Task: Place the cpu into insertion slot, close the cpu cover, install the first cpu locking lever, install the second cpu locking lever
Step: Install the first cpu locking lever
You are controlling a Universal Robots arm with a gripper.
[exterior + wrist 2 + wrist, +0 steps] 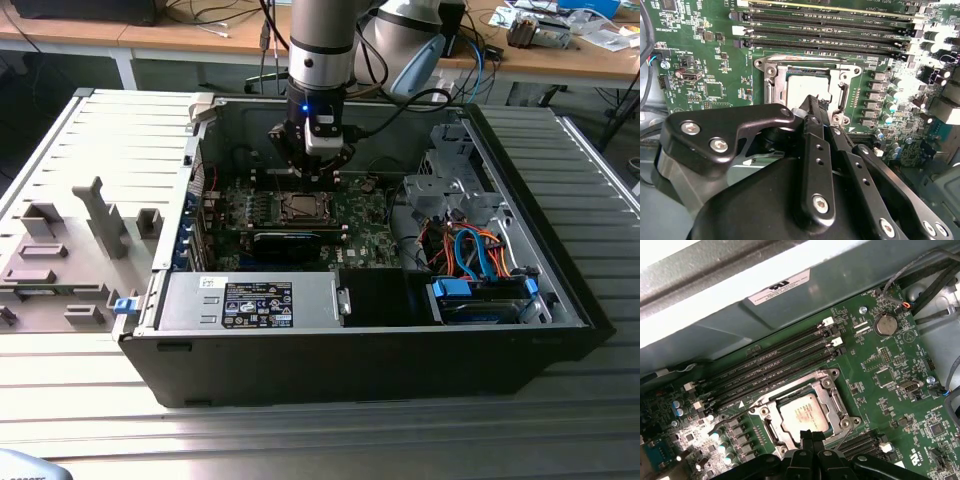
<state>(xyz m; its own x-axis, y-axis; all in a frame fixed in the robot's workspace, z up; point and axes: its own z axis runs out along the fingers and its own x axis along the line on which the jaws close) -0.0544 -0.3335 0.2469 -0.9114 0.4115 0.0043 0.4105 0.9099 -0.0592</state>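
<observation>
The cpu (804,412) lies flat in the insertion slot (771,432) on the green motherboard (890,390), silver top up. The cpu cover (834,399) lies down around it, framing the chip. A thin wire lever (842,434) curves past the socket's corner; I cannot tell whether it is latched. My gripper (811,435) hangs just above the socket's edge, black fingers pressed together, shut on nothing. In the second wrist view the gripper (812,101) overlaps part of the cpu (802,84) and the cover (771,75). In the exterior view the gripper (312,175) hovers over the socket (300,208).
Long black memory slots (775,360) run beside the socket, with a coin battery (885,324) further off. The case wall (765,305) rises close behind. A drive cage with orange and blue cables (470,250) and a power supply (250,300) flank the board. Grey fixtures (100,215) stand outside.
</observation>
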